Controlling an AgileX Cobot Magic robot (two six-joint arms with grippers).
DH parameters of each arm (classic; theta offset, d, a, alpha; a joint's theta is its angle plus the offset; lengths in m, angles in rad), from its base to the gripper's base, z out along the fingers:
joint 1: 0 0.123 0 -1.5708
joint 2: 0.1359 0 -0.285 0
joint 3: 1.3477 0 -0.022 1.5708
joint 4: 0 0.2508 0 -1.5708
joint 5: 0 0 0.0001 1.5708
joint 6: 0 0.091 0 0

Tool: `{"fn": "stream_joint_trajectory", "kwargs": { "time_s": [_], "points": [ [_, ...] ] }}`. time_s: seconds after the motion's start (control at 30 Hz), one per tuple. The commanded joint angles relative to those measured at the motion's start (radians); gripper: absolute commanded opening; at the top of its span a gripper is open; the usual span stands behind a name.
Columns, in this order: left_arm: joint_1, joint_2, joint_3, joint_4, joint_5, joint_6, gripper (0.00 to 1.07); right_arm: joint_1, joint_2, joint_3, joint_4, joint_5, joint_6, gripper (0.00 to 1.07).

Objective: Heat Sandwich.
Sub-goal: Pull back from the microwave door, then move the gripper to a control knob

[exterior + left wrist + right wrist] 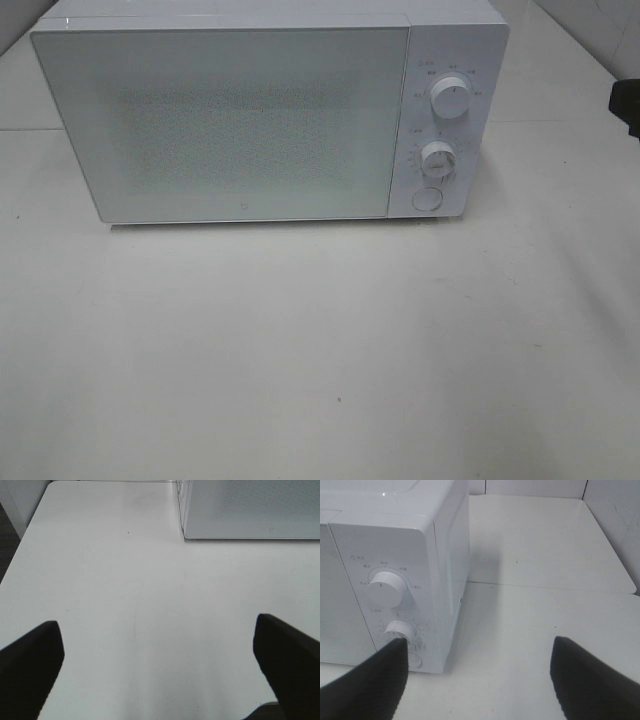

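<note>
Left pincer (157,622) and right pincer (480,641) each hang with jaws spread wide apart, nothing between them

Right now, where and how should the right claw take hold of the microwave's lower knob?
Grip the lower knob by its round rim, one finger on each side, coming straight in from the front. It is a short cylinder standing out from the front of the microwave, so only the rim gives opposing faces. The right claw is open.

Microwave (250,120): one
Knobs (452,98): two
Round button (427,198): one
Table (320,360): one
Grippers: two, left gripper (156,622), right gripper (480,641)
</note>
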Motion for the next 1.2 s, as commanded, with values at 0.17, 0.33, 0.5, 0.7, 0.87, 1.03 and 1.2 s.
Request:
{"fn": "stream_joint_trajectory", "kwargs": {
  "time_s": [0.17,0.33,0.5,0.7,0.87,1.03,1.2],
  "points": [
    [0.002,-0.017,0.002,0.002,-0.01,-0.006,0.98,-0.003,0.096,0.017,0.0,-0.218,0.001,0.75],
    [0.002,-0.017,0.002,0.002,-0.01,-0.006,0.98,-0.001,0.163,0.091,0.027,-0.453,-0.062,0.75],
    [0.002,-0.017,0.002,0.002,-0.01,-0.006,0.98,-0.001,0.207,0.151,0.123,-0.602,-0.142,0.75],
    [0.002,-0.017,0.002,0.002,-0.01,-0.006,0.98,0.06,0.274,0.204,0.294,-0.776,-0.251,0.75],
    [0.002,-0.017,0.002,0.002,-0.01,-0.006,0.98,0.185,0.353,0.221,0.449,-0.875,-0.357,0.75],
    [0.002,-0.017,0.002,0.002,-0.01,-0.006,0.98,0.286,0.44,0.221,0.557,-0.956,-0.368,0.75],
    [0.002,-0.017,0.002,0.002,-0.01,-0.006,0.98,0.399,0.543,0.221,0.686,-1.054,-0.368,0.75]
  ]
}}
